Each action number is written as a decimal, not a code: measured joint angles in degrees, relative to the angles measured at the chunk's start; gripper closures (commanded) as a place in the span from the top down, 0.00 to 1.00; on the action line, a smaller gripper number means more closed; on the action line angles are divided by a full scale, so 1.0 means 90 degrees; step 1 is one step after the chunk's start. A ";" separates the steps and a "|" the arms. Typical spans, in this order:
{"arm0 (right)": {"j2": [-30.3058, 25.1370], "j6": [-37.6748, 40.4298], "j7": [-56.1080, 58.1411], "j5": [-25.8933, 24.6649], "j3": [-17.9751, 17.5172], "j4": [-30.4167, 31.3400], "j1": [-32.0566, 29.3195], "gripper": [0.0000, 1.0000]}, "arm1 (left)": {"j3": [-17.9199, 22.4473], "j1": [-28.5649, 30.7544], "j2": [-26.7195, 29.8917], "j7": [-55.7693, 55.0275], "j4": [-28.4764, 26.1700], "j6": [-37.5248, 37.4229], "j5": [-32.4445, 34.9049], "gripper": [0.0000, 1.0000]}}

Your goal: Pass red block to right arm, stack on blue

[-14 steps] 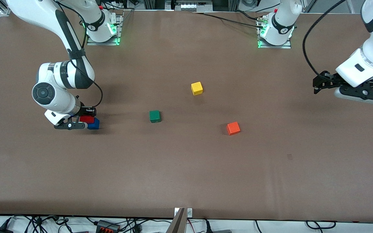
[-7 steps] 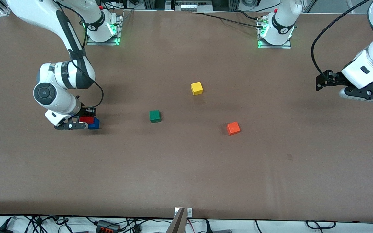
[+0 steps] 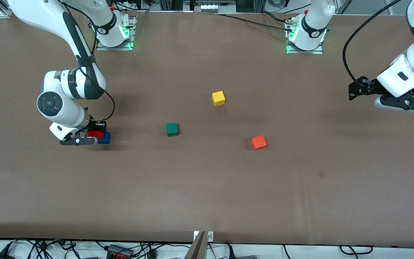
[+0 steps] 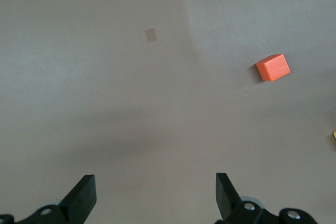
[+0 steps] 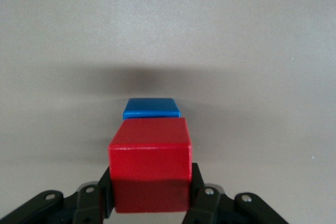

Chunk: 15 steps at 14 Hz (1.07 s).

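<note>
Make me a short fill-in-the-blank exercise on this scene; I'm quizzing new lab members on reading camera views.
1. The right hand is shut on the ______ block.
2. That block is held just above the ______ block, at the right arm's end of the table.
3. The left hand is ______ and holds nothing.
4. Of the green block and the yellow block, the ______ one lies nearer the front camera.

Missing words: red; blue; open; green
</note>
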<state>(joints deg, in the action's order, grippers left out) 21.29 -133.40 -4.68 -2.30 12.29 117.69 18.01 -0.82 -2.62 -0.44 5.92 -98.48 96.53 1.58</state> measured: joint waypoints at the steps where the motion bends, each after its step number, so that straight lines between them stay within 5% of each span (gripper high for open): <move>1: 0.0006 -0.0026 -0.0010 0.0000 0.0000 0.0000 0.0000 0.00 | 0.0000 0.0000 0.0000 -0.0001 0.0000 0.0000 0.0000 1.00; 7: 0.0082 -0.0040 -0.0055 0.0025 -0.0001 0.0000 0.0000 0.01 | 0.0000 -0.0001 -0.0017 -0.0002 0.0000 0.0124 0.0000 1.00; 8: 0.0083 -0.0042 -0.0066 0.0049 -0.0002 -0.0004 0.0000 0.09 | 0.0000 -0.0002 -0.0018 -0.0002 0.0000 0.0134 0.0000 1.00; 10: 0.0084 -0.0042 -0.0073 0.0080 -0.0003 -0.0004 0.0001 1.00 | 0.0000 -0.0001 -0.0019 -0.0004 0.0000 0.0147 0.0000 1.00; 15: 0.0033 0.0037 -0.0076 0.0083 -0.0003 -0.0155 0.0002 1.00 | 0.0000 -0.0001 -0.0020 -0.0005 0.0000 0.0163 0.0000 1.00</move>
<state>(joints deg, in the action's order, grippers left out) 21.59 -133.08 -5.37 -1.56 12.27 116.29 18.03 -0.82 -2.64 -0.62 5.87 -98.48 98.00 1.58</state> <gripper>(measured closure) 0.115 0.000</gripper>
